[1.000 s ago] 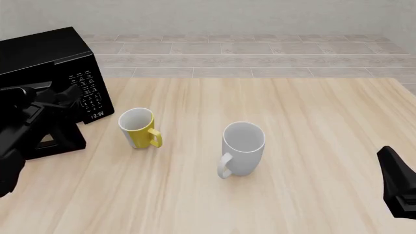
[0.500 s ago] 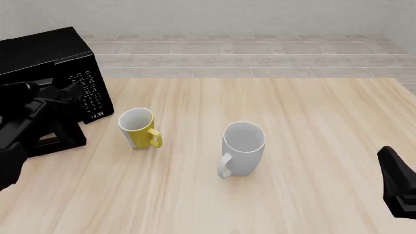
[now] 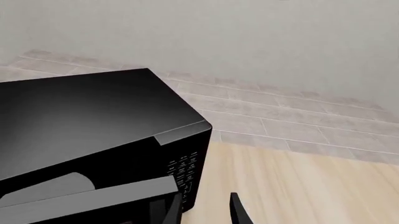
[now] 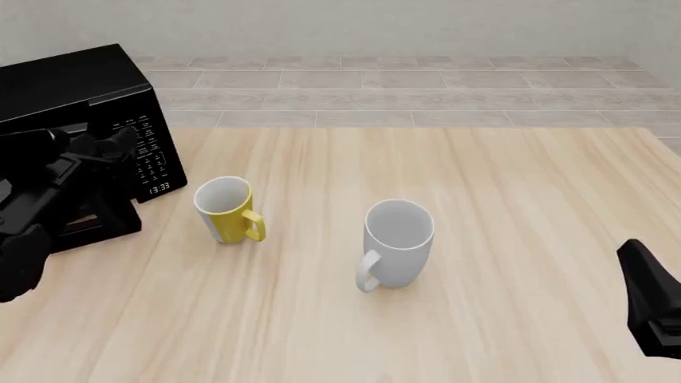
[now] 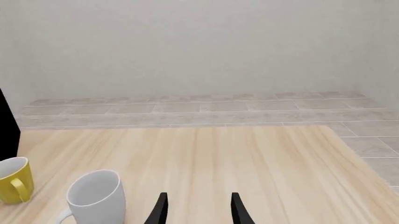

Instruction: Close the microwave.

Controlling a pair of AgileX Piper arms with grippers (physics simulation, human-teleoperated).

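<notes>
The microwave (image 4: 75, 84) is a glossy black box at the table's far left, with a white-marked keypad (image 4: 147, 155). Its dark door (image 4: 101, 223) stands partly open, swung out toward me. My left gripper (image 4: 120, 142) is at the door's free edge by the keypad. In the left wrist view the left gripper (image 3: 204, 212) is open, with one finger (image 3: 172, 210) next to the door's grey top edge (image 3: 93, 200) and the microwave's top (image 3: 81, 112) behind. My right gripper (image 5: 198, 212) is open and empty, low at the front right (image 4: 630, 254).
A yellow mug (image 4: 226, 209) stands right of the microwave's door. A larger white mug (image 4: 397, 242) stands mid-table; both also show in the right wrist view, white mug (image 5: 93, 196) and yellow mug (image 5: 14, 179). Beyond the table's far edge lies a tiled floor (image 4: 426, 88).
My left arm has moved up toward the microwave, and the door has swung a little closer to the box. The right arm and both mugs have not moved.
</notes>
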